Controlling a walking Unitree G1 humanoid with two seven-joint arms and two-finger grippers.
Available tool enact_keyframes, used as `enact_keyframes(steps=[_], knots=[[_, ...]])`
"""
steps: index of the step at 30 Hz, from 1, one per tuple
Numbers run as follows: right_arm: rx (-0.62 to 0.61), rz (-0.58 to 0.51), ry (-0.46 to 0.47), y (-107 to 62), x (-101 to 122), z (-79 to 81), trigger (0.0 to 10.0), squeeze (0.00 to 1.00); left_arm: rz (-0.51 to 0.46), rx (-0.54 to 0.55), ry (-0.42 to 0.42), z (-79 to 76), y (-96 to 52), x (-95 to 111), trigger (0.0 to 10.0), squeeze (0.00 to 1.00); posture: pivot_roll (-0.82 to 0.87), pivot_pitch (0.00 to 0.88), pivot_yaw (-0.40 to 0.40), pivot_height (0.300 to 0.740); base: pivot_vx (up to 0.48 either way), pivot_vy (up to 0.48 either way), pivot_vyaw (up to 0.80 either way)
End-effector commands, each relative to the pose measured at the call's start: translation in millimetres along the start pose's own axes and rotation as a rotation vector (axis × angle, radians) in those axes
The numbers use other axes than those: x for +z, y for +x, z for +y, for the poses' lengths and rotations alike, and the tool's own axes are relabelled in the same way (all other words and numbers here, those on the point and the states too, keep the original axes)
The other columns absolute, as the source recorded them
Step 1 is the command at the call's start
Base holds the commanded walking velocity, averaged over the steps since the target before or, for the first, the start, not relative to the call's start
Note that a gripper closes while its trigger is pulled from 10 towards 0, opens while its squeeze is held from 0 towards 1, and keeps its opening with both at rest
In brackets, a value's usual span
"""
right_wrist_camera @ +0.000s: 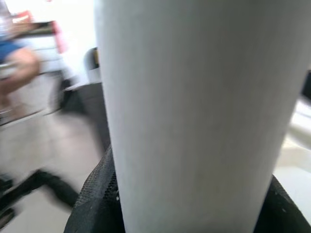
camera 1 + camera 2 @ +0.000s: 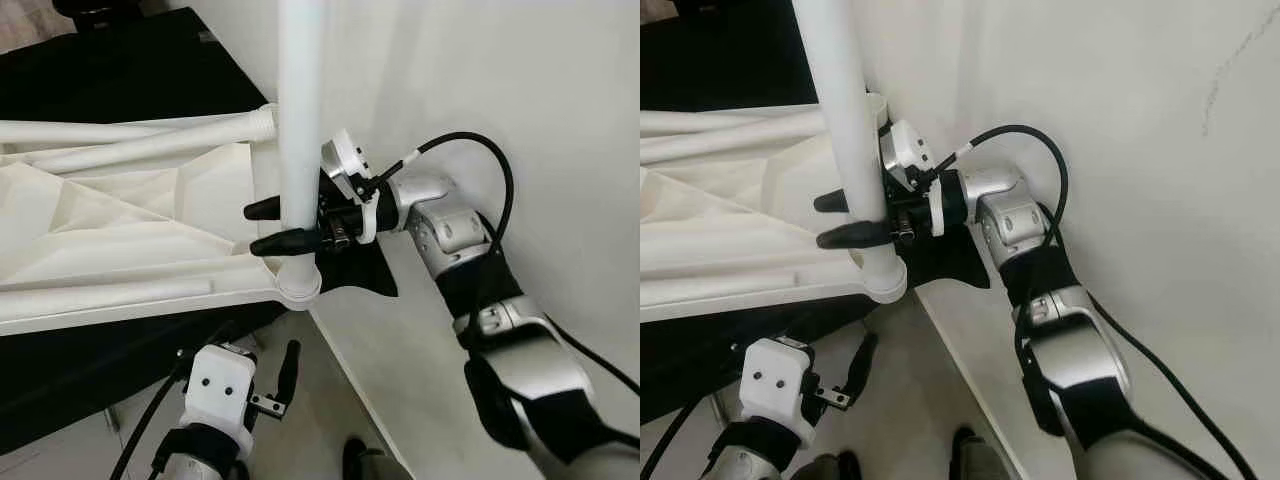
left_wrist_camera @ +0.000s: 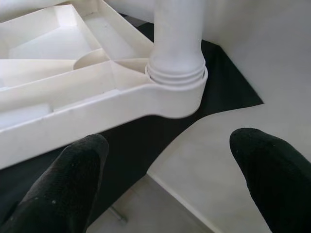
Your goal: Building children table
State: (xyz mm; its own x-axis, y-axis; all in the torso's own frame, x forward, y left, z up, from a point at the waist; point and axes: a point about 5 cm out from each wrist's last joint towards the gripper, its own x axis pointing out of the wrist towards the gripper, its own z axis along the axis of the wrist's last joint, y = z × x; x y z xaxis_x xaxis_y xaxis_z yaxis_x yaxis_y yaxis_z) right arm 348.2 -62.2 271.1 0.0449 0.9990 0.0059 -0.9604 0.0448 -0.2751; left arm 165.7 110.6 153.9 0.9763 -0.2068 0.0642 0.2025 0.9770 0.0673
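Right pincer (image 2: 268, 225) clamped around upright white table leg (image 2: 298, 120), just above the corner socket (image 2: 298, 285) of the upturned white tabletop (image 2: 120, 240) (leg seated in socket, threads visible). Left pincer (image 3: 170, 179) open, empty, low at 6 o'clock of the socket. Second leg (image 2: 150, 145) lying across tabletop.

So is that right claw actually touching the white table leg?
Touching. In the left eye view the right gripper has both black fingers clasped against the upright table leg; the right wrist view shows the leg pressed close between them.
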Motion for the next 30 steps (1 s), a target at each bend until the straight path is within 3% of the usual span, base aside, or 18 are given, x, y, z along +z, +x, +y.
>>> enact_keyframes(steps=[1, 2, 3, 4, 5, 7, 8, 9, 11, 13, 18, 19, 20, 21, 23, 24, 28, 30], knots=[[-0.288, 0.081, 0.115, -8.7, -28.8, 7.7, 0.0, 0.0, 0.011, -0.007, -0.002, -0.9, -2.8, -0.3, 10.0, 0.0, -0.03, 0.278, -0.064, 0.74, 0.0, 0.0, 0.0], [-0.288, 0.081, 0.115, -8.7, -28.8, 7.7, 0.0, 0.0, 0.011, -0.007, -0.002, -0.9, -2.8, -0.3, 10.0, 0.0, -0.03, 0.278, -0.064, 0.74, 0.0, 0.0, 0.0], [-0.369, 0.096, 0.149, -8.9, -35.7, 14.3, 0.0, 0.0, 0.01, -0.007, -0.002, -0.7, -3.1, -0.1, 10.0, 0.0, -0.03, 0.278, -0.065, 0.74, 0.0, 0.0, 0.0], [-0.688, 0.17, 0.185, -10.5, -52.3, 27.6, 0.0, 0.0, 0.01, -0.006, 0.0, 0.3, -3.1, 0.0, 10.0, 0.0, -0.03, 0.281, -0.062, 0.74, 0.0, 0.0, 0.0], [-0.688, 0.17, 0.185, -10.5, -52.3, 27.6, 0.0, 0.0, 0.01, -0.006, 0.0, 0.3, -3.1, 0.0, 10.0, 0.0, -0.03, 0.281, -0.062, 0.74, 0.0, 0.0, 0.0], [-0.925, 0.255, 0.225, -8.3, -66.7, 56.0, 0.0, 0.0, 0.01, -0.002, 0.002, 2.6, -2.2, -0.1, 10.0, 0.0, -0.04, 0.283, -0.043, 0.74, 0.0, 0.0, 0.0], [-0.925, 0.255, 0.225, -8.3, -66.7, 56.0, 0.0, 0.0, 0.01, -0.002, 0.002, 2.6, -2.2, -0.1, 10.0, 0.0, -0.04, 0.283, -0.043, 0.74, 0.0, 0.0, 0.0], [-0.943, 0.253, 0.219, 4.9, -68.6, 62.8, 0.0, 0.0, 0.012, 0.007, 0.007, 3.7, -1.3, -1.0, 10.0, 0.0, -0.05, 0.262, -0.035, 0.74, 0.0, 0.0, 0.0], [-0.943, 0.253, 0.219, 4.9, -68.6, 62.8, 0.0, 0.0, 0.012, 0.007, 0.007, 3.7, -1.3, -1.0, 10.0, 0.0, -0.05, 0.262, -0.035, 0.74, 0.0, 0.0, 0.0], [-0.856, 0.188, 0.173, 36.1, -64.0, 54.4, 0.0, 0.0, 0.012, 0.018, 0.012, 5.1, 1.4, -3.3, 10.0, 0.0, -0.04, 0.241, -0.038, 0.74, 0.0, 0.0, 0.0], [-0.796, 0.143, 0.148, 56.8, -49.3, 48.6, 0.0, 0.0, 0.008, 0.025, 0.016, 6.0, 3.0, -4.5, 10.0, 0.0, -0.05, 0.234, -0.04, 0.74, 0.0, 0.0, 0.0], [-0.773, 0.137, 0.146, 59.5, -46.0, 50.1, 8.2, 0.0, 0.007, 0.027, 0.016, 6.2, 3.0, -4.5, 10.0, 0.0, -0.05, 0.235, -0.038, 0.74, 0.0, 0.0, 0.0], [-0.743, 0.124, 0.142, 61.5, -43.0, 50.9, 10.0, 0.0, 0.007, 0.027, 0.016, 6.2, 3.1, -4.3, 10.0, 0.0, -0.05, 0.237, -0.038, 0.74, 0.0, 0.0, 0.0], [-0.742, 0.126, 0.127, 61.6, -40.0, 51.6, 10.0, 0.0, 0.006, 0.025, 0.015, 6.3, 3.4, -4.3, 10.0, 0.0, -0.05, 0.238, -0.038, 0.74, 0.0, 0.0, 0.0], [-0.626, 0.079, 0.136, 64.1, -33.6, 51.9, 10.0, 0.0, 0.006, 0.022, 0.013, 5.8, 3.6, -4.0, 10.0, 0.0, -0.05, 0.237, -0.036, 0.74, 0.0, 0.0, 0.0], [-0.607, 0.067, 0.136, 62.7, -31.2, 49.5, 10.0, 1.0, 0.006, 0.022, 0.012, 5.5, 3.7, -3.9, 10.0, 0.0, -0.05, 0.238, -0.038, 0.74, 0.0, 0.0, 0.0], [-0.352, -0.039, 0.103, 58.3, -14.5, 38.3, 10.0, 1.0, 0.006, 0.023, 0.008, 4.7, 3.4, -3.8, 10.0, 0.0, -0.04, 0.242, -0.042, 0.74, 0.0, 0.0, 0.0], [-0.199, -0.002, -0.011, 52.2, -12.1, 34.9, 10.0, 1.0, 0.006, 0.023, 0.007, 4.3, 3.3, -3.2, 10.0, 0.0, -0.03, 0.244, -0.042, 0.74, 0.0, 0.0, 0.0]])
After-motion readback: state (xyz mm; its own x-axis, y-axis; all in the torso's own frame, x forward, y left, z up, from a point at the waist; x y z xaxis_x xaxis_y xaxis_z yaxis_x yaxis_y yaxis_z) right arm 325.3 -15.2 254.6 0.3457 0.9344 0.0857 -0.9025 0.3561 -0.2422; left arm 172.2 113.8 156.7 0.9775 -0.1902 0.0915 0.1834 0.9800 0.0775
